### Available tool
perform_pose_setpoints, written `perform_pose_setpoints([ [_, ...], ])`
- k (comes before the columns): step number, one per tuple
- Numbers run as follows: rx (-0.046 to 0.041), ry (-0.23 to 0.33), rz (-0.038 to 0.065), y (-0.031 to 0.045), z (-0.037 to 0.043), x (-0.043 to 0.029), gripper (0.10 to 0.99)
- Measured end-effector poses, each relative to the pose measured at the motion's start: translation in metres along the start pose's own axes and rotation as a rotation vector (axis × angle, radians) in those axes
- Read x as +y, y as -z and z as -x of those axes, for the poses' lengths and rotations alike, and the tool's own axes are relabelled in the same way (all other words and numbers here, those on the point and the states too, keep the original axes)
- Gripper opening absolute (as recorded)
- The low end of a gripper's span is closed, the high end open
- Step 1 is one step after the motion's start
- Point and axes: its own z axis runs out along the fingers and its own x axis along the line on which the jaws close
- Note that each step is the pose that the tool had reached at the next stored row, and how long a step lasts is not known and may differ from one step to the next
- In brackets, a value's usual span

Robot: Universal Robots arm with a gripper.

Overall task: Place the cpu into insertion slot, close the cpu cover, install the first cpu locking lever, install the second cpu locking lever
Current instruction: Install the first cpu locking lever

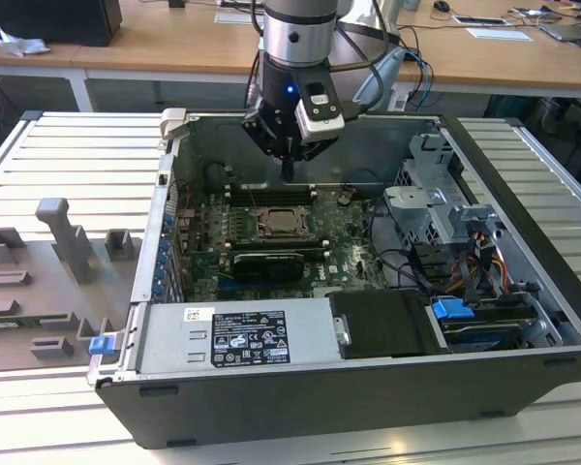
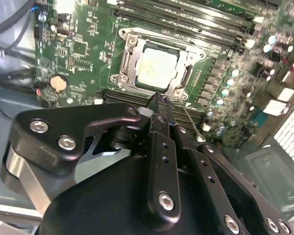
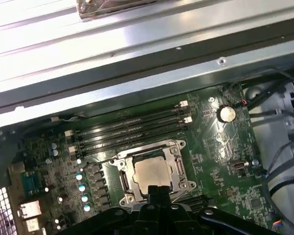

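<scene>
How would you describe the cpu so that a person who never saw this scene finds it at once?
Look inside the open computer case at the green motherboard. Near the board's middle, beside the long black memory slots, sits a grey metal cpu cover. The cpu is the flat square within that frame, the only pale silvery-beige square there.

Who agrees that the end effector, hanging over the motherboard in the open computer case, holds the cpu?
No: the end effector is empty; the cpu lies in the insertion slot, as the second wrist view shows. The rest stands.
</scene>
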Motion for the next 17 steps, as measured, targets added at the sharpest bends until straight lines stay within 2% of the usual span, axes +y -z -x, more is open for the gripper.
perform_pose_setpoints([
  [7, 0.0059, 0.176, 0.000, 0.0000, 0.0000, 0.0000, 0.106],
  [9, 0.0067, 0.200, 0.000, 0.0000, 0.0000, 0.0000, 0.106],
  [15, 0.0109, 0.326, 0.000, -0.0005, 0.0000, 0.0000, 0.106],
  [17, 0.0113, 0.343, 0.001, -0.0007, -0.0002, -0.0001, 0.106],
])
